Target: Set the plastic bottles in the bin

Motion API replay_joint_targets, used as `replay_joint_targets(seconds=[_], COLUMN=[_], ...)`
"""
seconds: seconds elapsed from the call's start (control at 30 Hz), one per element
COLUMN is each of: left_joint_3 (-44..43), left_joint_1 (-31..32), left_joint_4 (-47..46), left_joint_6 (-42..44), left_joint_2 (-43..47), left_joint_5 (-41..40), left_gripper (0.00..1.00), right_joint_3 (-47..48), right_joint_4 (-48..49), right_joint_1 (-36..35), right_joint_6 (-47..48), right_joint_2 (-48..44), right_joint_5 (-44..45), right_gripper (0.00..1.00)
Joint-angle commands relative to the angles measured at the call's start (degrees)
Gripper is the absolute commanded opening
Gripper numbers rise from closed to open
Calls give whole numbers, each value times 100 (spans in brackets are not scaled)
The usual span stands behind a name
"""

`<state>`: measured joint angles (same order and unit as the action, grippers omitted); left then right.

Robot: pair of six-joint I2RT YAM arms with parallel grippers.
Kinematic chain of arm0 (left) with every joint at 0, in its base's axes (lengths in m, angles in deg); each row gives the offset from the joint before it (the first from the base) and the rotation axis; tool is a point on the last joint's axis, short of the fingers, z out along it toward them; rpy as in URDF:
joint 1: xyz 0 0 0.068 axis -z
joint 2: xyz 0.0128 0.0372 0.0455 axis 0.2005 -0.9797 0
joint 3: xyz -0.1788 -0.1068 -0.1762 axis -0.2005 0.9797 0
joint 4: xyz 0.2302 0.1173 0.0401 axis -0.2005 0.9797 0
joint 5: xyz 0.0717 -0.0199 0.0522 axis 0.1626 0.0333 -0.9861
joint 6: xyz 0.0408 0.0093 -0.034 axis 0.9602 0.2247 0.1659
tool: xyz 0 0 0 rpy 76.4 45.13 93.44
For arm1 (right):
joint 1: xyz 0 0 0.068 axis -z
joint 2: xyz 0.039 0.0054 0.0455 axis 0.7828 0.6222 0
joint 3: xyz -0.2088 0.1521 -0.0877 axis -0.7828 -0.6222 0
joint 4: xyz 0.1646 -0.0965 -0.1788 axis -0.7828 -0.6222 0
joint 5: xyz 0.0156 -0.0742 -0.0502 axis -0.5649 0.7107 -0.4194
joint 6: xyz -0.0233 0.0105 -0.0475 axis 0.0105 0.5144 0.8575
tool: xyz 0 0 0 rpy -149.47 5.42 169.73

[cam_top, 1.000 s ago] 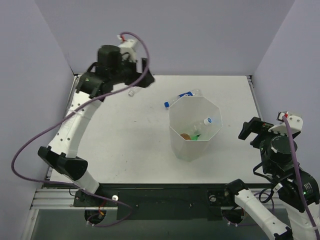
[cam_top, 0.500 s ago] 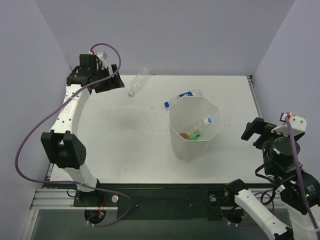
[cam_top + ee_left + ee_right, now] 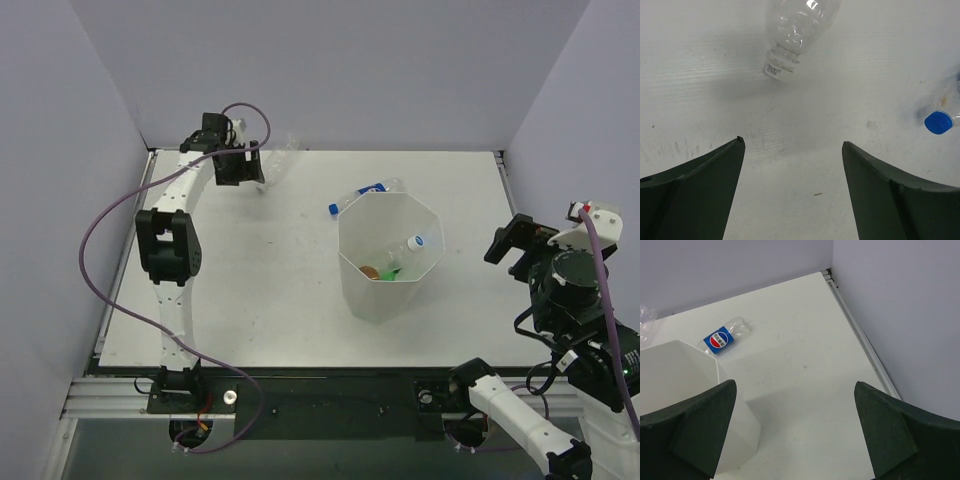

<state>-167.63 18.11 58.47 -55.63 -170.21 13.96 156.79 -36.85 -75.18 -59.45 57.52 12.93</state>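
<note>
A plain clear bottle (image 3: 282, 156) (image 3: 796, 27) lies at the table's far left, its white-capped neck pointing toward my left gripper (image 3: 243, 170) (image 3: 792, 145). That gripper is open and empty, just short of the cap. A clear bottle with a blue label (image 3: 366, 192) (image 3: 722, 337) lies behind the white bin (image 3: 390, 300) (image 3: 675, 375); its blue cap (image 3: 938, 122) shows in the left wrist view. Inside the bin lie a green bottle (image 3: 392, 268), an orange one (image 3: 370, 271) and a clear one with a blue cap (image 3: 413, 243). My right gripper (image 3: 512, 246) (image 3: 795, 385) hangs open and empty to the right of the bin.
Lilac walls (image 3: 350, 70) close the table at the back and both sides. A metal rail (image 3: 860, 330) runs along the table's right edge. Bare white tabletop (image 3: 260, 270) lies left and in front of the bin.
My left arm swung left off the clear bottle, then came back toward its cap, lower and stretched out. The right gripper drifted slightly right. The bottles stayed put.
</note>
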Motion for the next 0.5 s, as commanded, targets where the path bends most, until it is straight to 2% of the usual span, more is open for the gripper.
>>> replay_joint_targets(seconds=[0.0, 0.13, 0.3, 0.47], left_joint_3=[-513, -654, -892, -1006], left_joint_1=[-22, -4, 57, 259], left_joint_4=[-555, -740, -1011, -1171], left_joint_6=[59, -11, -90, -56], left_joint_2=[-312, -672, -1112, -1394], left_joint_5=[246, 625, 590, 99], left_gripper=[89, 89, 89, 89], right_joint_3=[350, 376, 438, 535], right_joint_4=[-201, -202, -193, -184], right_joint_1=[19, 19, 19, 19], right_joint_6=[-128, -75, -13, -66], right_joint_2=[335, 406, 564, 880], right_joint_5=[86, 472, 298, 43], right_gripper=[98, 98, 98, 98])
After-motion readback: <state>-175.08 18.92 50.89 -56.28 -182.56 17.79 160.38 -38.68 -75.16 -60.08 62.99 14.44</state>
